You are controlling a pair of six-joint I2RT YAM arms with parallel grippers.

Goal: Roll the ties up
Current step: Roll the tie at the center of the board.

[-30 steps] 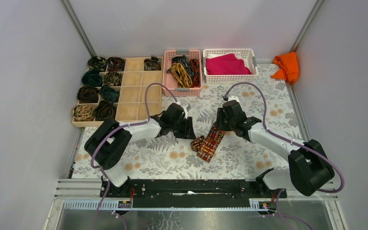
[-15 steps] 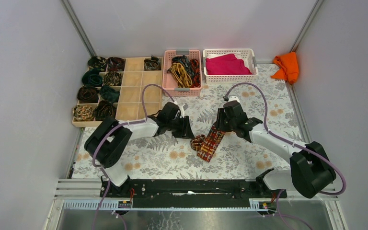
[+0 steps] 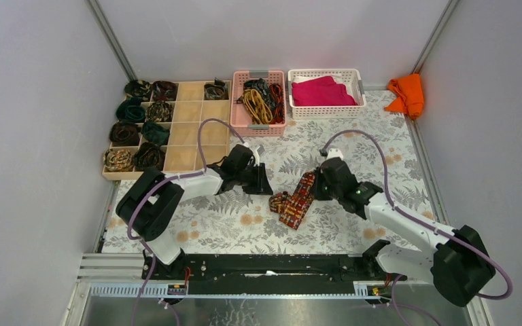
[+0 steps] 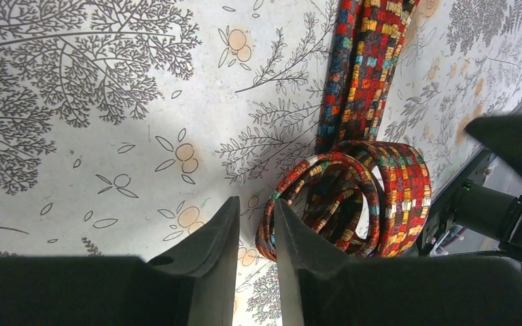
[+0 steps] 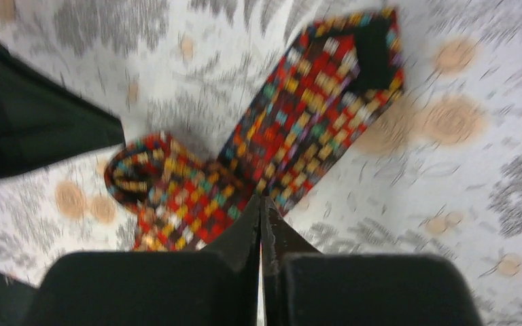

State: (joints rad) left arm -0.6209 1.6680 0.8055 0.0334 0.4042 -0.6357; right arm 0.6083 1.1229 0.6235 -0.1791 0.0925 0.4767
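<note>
One of the ties (image 3: 298, 200), red-orange with a dark checked pattern, lies on the floral table cover in the middle. Its narrow end is coiled into a loose roll (image 4: 353, 197) and its wide end (image 5: 312, 115) lies flat. My left gripper (image 4: 256, 204) sits low at the roll's left edge. Its jaws are a narrow gap apart with only table cover between them, and one fingertip (image 4: 282, 214) is right against the outer turn. My right gripper (image 5: 261, 200) is shut, its tips over the flat part's edge with nothing visibly between them. In the top view it (image 3: 316, 188) is by the tie's far end.
A wooden compartment box (image 3: 190, 132) at the back left holds several rolled ties (image 3: 132, 132). A pink basket (image 3: 237, 102) holds loose ties (image 3: 258, 98). A white basket (image 3: 326, 112) holds a magenta cloth (image 3: 319, 92). An orange cloth (image 3: 408, 94) lies at the back right corner.
My right gripper has shut and its arm has swung nearer and to the right, uncovering the tie's far end. My left gripper's jaws have narrowed; that arm has barely moved.
</note>
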